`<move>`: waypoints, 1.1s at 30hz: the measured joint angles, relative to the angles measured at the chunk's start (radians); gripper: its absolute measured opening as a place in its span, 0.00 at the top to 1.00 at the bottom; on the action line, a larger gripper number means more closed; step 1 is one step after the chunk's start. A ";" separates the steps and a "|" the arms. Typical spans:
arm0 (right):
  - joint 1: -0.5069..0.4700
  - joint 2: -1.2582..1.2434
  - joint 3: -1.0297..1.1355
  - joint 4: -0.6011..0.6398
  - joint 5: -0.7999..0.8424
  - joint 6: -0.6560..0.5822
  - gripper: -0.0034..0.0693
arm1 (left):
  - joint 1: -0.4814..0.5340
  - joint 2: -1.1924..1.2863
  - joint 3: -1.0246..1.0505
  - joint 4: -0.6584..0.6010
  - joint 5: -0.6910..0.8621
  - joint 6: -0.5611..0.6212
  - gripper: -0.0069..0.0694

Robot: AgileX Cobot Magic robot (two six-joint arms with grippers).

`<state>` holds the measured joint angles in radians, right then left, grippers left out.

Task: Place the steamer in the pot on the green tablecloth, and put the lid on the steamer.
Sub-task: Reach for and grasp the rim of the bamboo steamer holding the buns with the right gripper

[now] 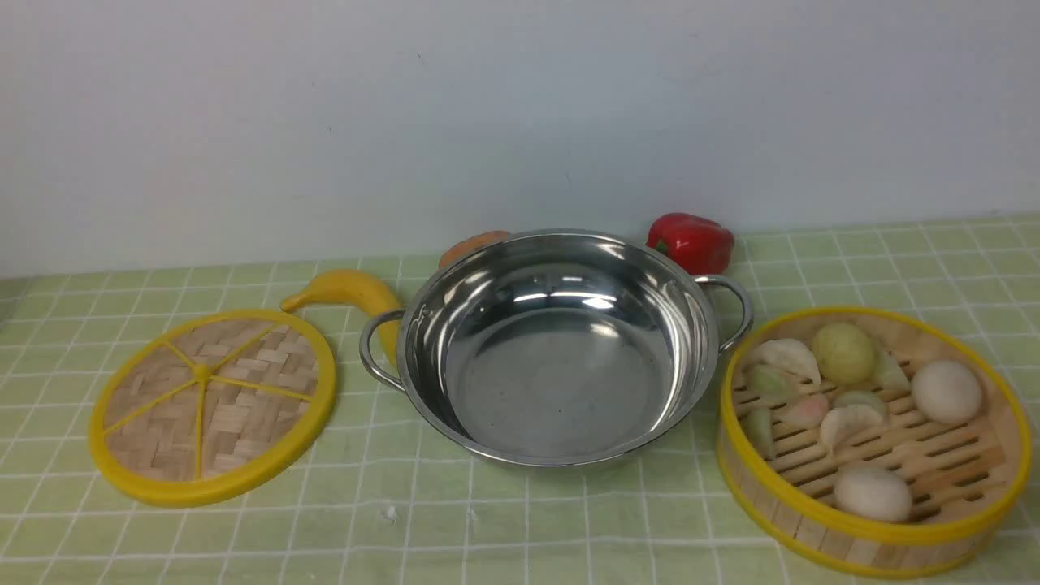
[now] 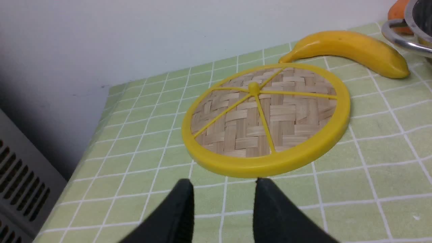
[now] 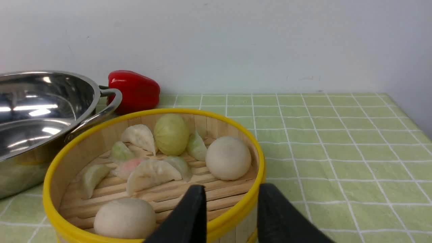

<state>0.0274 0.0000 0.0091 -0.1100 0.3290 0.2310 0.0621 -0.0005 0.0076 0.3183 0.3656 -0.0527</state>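
Yellow-rimmed bamboo steamer (image 1: 942,465) holds white, green, pink dumplings (image 1: 849,422).

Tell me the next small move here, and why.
Probably move the right hand forward to the near rim of the steamer: its open fingers seem to be still short of that rim. The steamer sits on the tablecloth beside the empty pot, and must go in before the lid.

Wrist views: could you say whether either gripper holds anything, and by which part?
Nothing is held: left gripper open beside the woven yellow-rimmed lid, right gripper open by the round bamboo steamer.
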 joint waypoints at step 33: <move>0.000 -0.001 0.000 -0.012 -0.022 0.000 0.62 | 0.000 0.000 0.001 -0.415 -0.145 -0.186 0.59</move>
<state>0.0274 -0.0014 0.0091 -0.1221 0.3068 0.2310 0.0621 -0.0005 0.0086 -0.0971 0.2211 -0.2392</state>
